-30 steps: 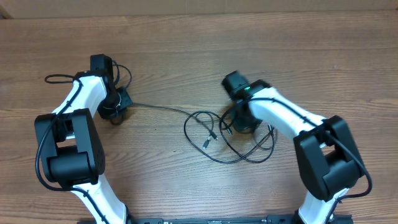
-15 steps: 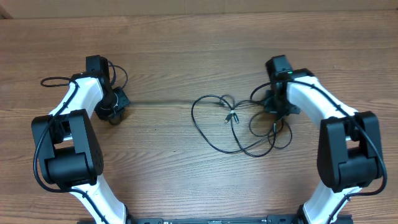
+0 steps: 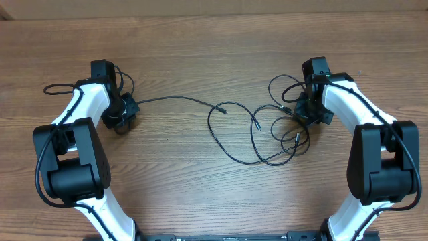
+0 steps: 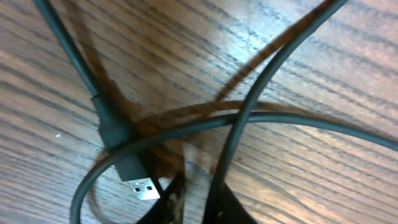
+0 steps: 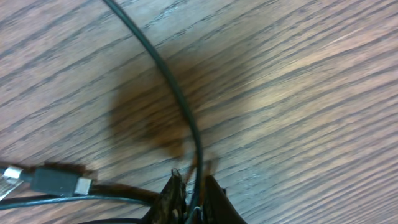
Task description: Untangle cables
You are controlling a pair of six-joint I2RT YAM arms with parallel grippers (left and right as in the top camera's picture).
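Cables (image 3: pixel 267 137): the knotted loops lie on the table (image 3: pixel 200 47) between the arms, clearly nearer the right gripper (image 3: pixel 309 112) and touching it; one strand (image 3: pixel 174 99) runs roughly left-right from the left gripper (image 3: pixel 122 115) to a free plug (image 3: pixel 223 111) just short of the loops.

Right gripper: jaws almost closed, starting to open and let go of a cord that enters the gap between them in the right wrist view.

Left gripper: jaws narrow, a cord passing between them; whether it is clamped or merely lying in the gap cannot be told.

Judgement: the long axis is left-right, so separation likely calls for drawing the grippers apart along it; the right arm is better placed to work the loops.
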